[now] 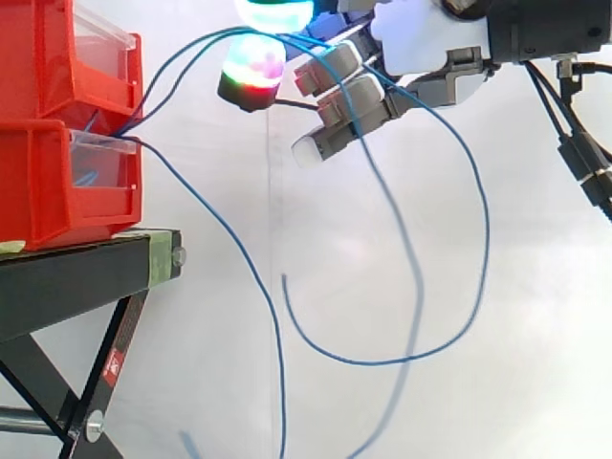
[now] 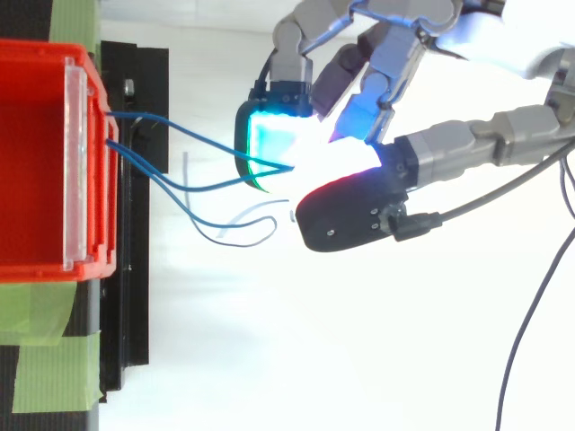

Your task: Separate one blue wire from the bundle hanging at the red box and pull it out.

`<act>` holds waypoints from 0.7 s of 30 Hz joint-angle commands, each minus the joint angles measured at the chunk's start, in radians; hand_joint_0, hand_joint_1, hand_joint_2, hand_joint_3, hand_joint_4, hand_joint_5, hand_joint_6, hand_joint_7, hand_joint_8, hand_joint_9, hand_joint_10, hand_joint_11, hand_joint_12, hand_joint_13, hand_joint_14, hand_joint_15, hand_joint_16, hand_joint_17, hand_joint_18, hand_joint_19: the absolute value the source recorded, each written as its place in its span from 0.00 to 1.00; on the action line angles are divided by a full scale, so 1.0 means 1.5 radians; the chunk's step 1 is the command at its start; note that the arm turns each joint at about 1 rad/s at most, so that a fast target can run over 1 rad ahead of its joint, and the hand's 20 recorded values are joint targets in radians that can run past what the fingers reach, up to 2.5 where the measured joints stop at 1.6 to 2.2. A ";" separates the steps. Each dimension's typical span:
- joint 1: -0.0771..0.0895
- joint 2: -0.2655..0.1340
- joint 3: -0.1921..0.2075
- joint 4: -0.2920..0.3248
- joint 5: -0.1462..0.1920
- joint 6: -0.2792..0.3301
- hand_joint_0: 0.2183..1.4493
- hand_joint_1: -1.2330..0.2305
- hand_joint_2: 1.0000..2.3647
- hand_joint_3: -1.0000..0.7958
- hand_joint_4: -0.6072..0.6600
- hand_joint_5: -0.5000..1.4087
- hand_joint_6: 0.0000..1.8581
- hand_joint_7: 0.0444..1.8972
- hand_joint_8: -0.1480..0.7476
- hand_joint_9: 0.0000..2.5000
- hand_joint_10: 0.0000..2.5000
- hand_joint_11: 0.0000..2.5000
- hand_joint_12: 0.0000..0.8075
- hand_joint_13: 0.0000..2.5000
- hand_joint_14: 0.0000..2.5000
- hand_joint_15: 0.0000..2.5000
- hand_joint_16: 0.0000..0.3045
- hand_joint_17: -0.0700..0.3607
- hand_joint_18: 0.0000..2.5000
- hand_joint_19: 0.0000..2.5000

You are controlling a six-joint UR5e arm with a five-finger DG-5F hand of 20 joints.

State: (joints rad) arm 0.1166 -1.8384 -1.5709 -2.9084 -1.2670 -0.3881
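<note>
Open space beside red bins (image 1: 57, 182), blue wires (image 1: 382, 363) looping across it, black stand (image 1: 67, 287) beneath bins

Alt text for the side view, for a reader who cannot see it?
The robot hand, reaching in from the upper right, pinches a blue wire between glowing fingertip pads, the wire running up from stacked red bins on a black stand at left. Its slack loops down below the hand, and another blue wire hangs from the lower bin.
</note>
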 commanded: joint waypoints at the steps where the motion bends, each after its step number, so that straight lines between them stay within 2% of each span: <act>1: 0.000 -0.001 0.000 0.000 0.000 0.000 0.30 0.21 0.02 0.42 0.64 0.15 0.50 0.49 0.53 0.53 0.00 0.64 0.51 0.57 0.00 0.59 0.20 0.48 0.32 0.18; 6: 0.000 0.000 0.000 0.000 0.000 0.000 0.31 0.17 0.01 0.39 0.65 0.15 0.50 0.49 0.53 0.52 0.00 0.64 0.51 0.57 0.00 0.59 0.20 0.48 0.32 0.18; 14: 0.000 0.000 0.000 0.000 0.000 0.000 0.31 0.17 0.01 0.37 0.65 0.15 0.50 0.49 0.53 0.51 0.00 0.63 0.52 0.56 0.00 0.59 0.20 0.48 0.32 0.18; 21: 0.000 -0.001 -0.001 0.000 0.000 0.000 0.31 0.15 0.00 0.29 0.66 0.14 0.50 0.48 0.53 0.48 0.00 0.62 0.53 0.55 0.01 0.58 0.20 0.48 0.31 0.17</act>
State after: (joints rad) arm 0.1166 -1.8388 -1.5710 -2.9084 -1.2673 -0.3879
